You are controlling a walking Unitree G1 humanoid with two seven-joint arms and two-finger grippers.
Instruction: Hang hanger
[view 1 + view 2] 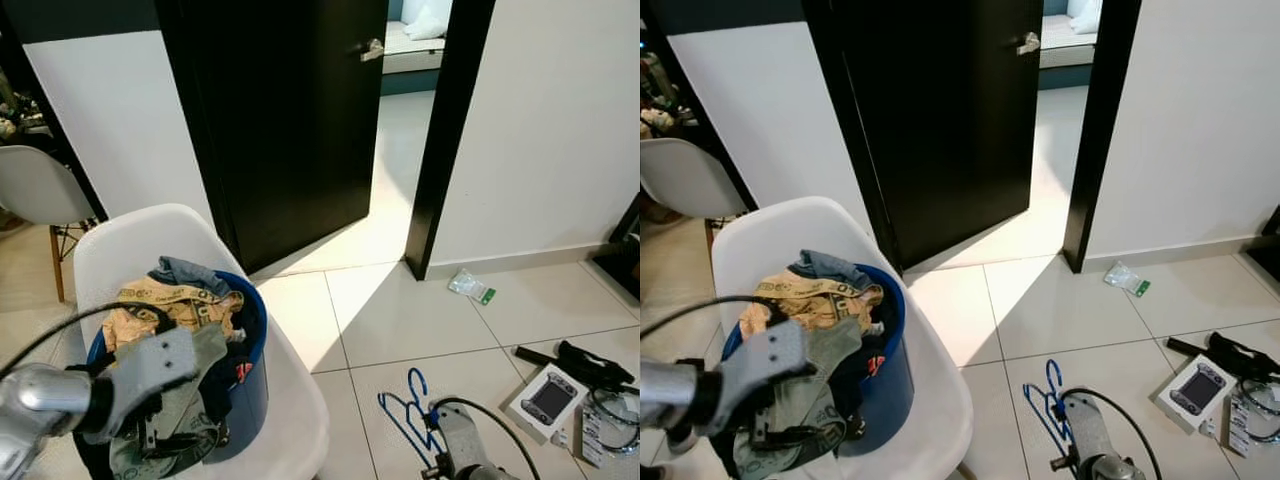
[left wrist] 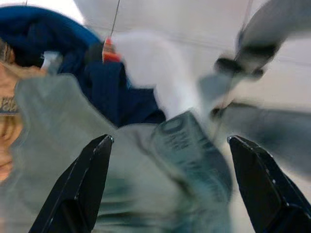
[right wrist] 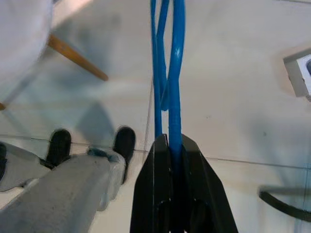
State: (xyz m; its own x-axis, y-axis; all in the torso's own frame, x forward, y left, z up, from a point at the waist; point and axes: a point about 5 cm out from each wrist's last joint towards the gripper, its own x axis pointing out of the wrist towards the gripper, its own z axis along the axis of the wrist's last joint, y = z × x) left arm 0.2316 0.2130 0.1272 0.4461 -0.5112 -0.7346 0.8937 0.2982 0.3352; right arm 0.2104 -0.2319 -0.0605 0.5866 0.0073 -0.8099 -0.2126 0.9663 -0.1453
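right gripper (image 3: 170,145): clamped tight on the blue hanger (image 3: 167,63)
left gripper (image 2: 167,145): wide open over laundry (image 2: 73,160); holding nothing

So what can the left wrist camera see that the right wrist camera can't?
The left wrist view looks down its own left tool, fingers spread wide over a grey-green garment lying in the blue bucket with other clothes.

The right wrist view looks down the right tool, pinched shut on the blue hanger above the tiled floor, with the robot's own legs and a wooden chair leg below.

Both look past two black fingers, and both are somewhat blurred.
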